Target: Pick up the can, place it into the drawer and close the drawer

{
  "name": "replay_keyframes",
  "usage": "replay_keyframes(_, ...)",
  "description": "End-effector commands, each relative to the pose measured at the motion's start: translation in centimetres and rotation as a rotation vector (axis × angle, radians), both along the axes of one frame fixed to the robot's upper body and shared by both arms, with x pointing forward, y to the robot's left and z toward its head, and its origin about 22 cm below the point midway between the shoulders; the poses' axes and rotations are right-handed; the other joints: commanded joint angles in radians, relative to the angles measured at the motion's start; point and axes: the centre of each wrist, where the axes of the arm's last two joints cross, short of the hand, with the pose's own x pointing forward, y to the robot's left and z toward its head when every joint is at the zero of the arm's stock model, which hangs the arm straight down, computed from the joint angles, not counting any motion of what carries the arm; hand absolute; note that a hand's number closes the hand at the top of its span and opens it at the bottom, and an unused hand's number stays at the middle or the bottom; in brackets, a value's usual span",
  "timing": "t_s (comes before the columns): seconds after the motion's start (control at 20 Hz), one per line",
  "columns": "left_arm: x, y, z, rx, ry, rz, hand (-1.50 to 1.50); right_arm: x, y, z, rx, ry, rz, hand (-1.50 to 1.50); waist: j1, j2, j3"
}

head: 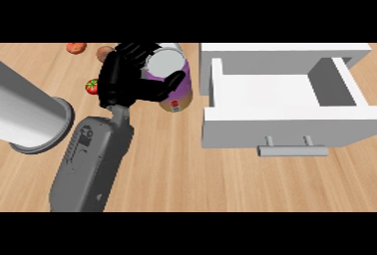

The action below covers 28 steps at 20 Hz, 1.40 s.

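Observation:
The can (pixel 179 94) has a purple body, a white top and a yellow-tan lower end. It sits in my left hand (pixel 123 79) at the upper middle of the head view, with the fingers curled over its far side and the thumb across its near side. The hand hides much of the can's left side. Whether the can touches the counter cannot be told. Just right of the can stands the open white drawer (pixel 287 127), its inside bare and its grey handle (pixel 292 149) facing me. My right hand is nowhere in the picture.
A large grey cylinder (pixel 29 114) with a flared rim lies along the left edge, beside my forearm. A red strawberry-like fruit (pixel 91 86) sits left of the hand. An orange-red item (pixel 76 48) and a brown item (pixel 104 51) lie at the back.

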Motion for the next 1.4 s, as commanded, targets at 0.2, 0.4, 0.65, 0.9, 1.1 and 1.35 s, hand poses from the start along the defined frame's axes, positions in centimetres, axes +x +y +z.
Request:
replay_keyframes(0.2, 2.2, -3.8, 5.9, 0.015, -0.017, -0.015, 1.50, 0.9, 0.6, -0.6, 0.021, 0.009, -0.015, -1.50, -0.004, 0.003, 0.000)
replay_keyframes(0.4, 3.2, -7.0, 5.2, 0.038, -0.005, 0.007, 1.50, -0.2, 0.1, 0.4, 0.005, -0.003, 0.028, -1.50, -0.020, 0.004, 0.000)
replay_keyframes(0.65, 4.0, -9.1, 6.7, 0.052, -0.018, 0.012, 1.50, 0.7, 0.0, -2.1, 0.035, -0.001, 0.038, -1.50, -0.030, 0.006, 0.001)
replay_keyframes(0.9, 4.4, -10.4, 7.7, 0.055, -0.012, -0.020, 1.50, -0.1, -0.3, -0.9, 0.012, 0.003, 0.024, -1.50, -0.023, 0.005, 0.000)
replay_keyframes(1.1, 5.3, -11.9, 8.9, 0.079, 0.003, -0.017, 1.50, 0.8, 0.4, 0.1, 0.002, -0.015, 0.016, -1.50, -0.027, 0.006, 0.000)
replay_keyframes(1.35, 5.1, -13.5, 8.1, 0.077, 0.007, -0.008, 1.50, 1.2, -0.2, -0.3, 0.022, -0.014, 0.045, -1.50, -0.040, 0.008, 0.001)
